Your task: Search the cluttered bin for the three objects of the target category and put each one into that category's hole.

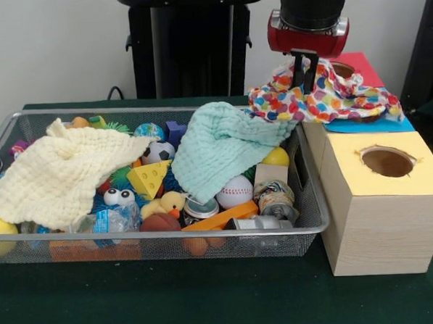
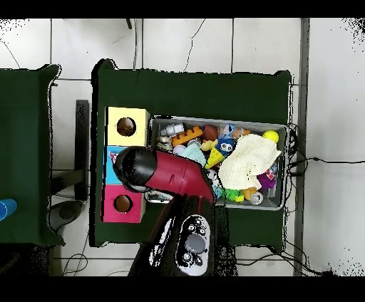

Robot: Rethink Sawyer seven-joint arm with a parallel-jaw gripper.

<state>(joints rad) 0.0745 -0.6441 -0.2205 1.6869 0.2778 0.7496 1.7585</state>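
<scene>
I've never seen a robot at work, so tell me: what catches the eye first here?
A wire bin crammed with toys, with a cream cloth and a mint cloth draped over them. Beside it stands a row of boxes with holes, and above them the claw holds a colourful spotted cloth.

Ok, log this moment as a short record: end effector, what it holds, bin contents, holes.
end effector: shut on the polka-dot cloth, above the boxes
cloths in bin: cream cloth, mint cloth
bin: wire mesh, full of toys, including a baseball and cheese wedge
holes: yellow box open; blue box covered by the cloth
</scene>
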